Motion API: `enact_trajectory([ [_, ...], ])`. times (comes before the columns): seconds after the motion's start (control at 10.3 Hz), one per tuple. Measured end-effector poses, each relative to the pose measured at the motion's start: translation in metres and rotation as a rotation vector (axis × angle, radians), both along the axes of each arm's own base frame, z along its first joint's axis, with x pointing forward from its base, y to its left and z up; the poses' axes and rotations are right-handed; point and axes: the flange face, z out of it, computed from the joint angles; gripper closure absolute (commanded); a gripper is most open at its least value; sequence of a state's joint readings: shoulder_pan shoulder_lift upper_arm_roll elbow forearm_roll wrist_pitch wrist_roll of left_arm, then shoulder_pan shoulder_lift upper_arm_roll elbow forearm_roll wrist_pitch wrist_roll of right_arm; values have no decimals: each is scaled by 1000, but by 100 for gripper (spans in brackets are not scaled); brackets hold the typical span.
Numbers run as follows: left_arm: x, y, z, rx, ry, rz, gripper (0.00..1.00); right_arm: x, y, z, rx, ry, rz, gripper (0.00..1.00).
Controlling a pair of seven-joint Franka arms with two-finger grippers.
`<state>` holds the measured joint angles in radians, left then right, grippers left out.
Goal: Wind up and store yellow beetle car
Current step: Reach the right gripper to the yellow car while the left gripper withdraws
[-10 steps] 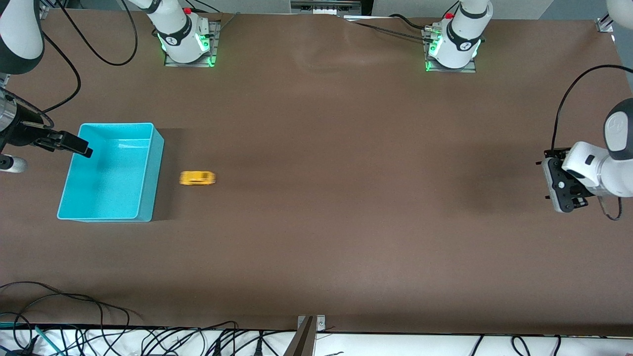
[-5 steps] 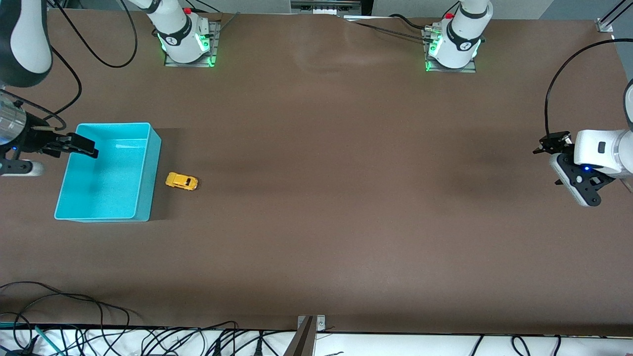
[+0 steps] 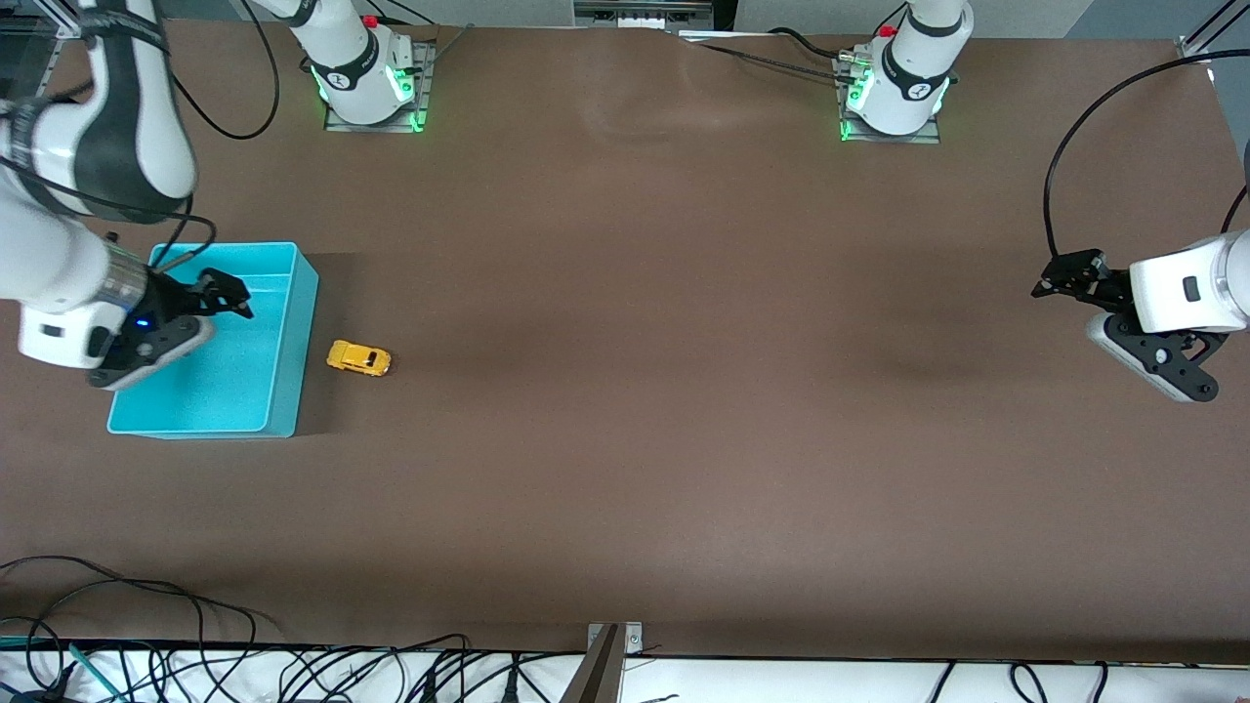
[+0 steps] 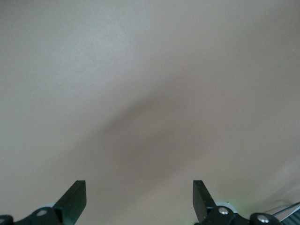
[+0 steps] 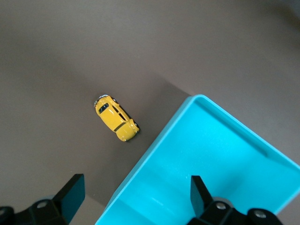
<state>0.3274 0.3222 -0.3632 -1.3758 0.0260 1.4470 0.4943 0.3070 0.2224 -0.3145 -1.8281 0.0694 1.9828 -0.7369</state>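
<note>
The yellow beetle car [image 3: 358,358] sits on the brown table just beside the turquoise bin [image 3: 293,337], toward the middle of the table from it. It also shows in the right wrist view [image 5: 116,118], next to the bin's rim [image 5: 154,154]. My right gripper [image 3: 223,293] hangs open and empty over the bin; its dark fingertips [image 5: 71,192] straddle the bin's wall. My left gripper [image 3: 1066,275] is open and empty above bare table at the left arm's end; its fingers [image 4: 75,197] frame only tabletop.
The bin is empty inside. Cables [image 3: 146,625] lie along the table edge nearest the front camera. A metal bracket [image 3: 607,654] stands at the middle of that edge. The arm bases [image 3: 369,78] stand along the edge farthest from the camera.
The car rolled toward the bin and stopped beside it. My right gripper swung in over the bin. My left gripper turned and rose, shifting a little toward the table's far edge.
</note>
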Motion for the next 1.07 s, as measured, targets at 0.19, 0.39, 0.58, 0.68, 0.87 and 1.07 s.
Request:
enact_trajectory([
  [0.19,-10,-26,27,32,-24,68,0,-8,24,-33,10,-8,190,0],
  [0.39,-26,-64,49,83,-52,85,0,-15,35,-68,11,-32,365,0],
  [0.58,-38,-83,55,97,-65,89,0,-19,35,-103,8,-2,507,0],
  [0.68,-41,-82,53,98,-87,103,0,-17,36,-121,2,1,558,0],
  [0.87,-52,-65,49,91,-131,145,0,-13,47,-154,-11,-6,623,0],
  [1.07,-60,-54,49,100,-159,235,0,-13,54,-177,-15,-1,658,0],
])
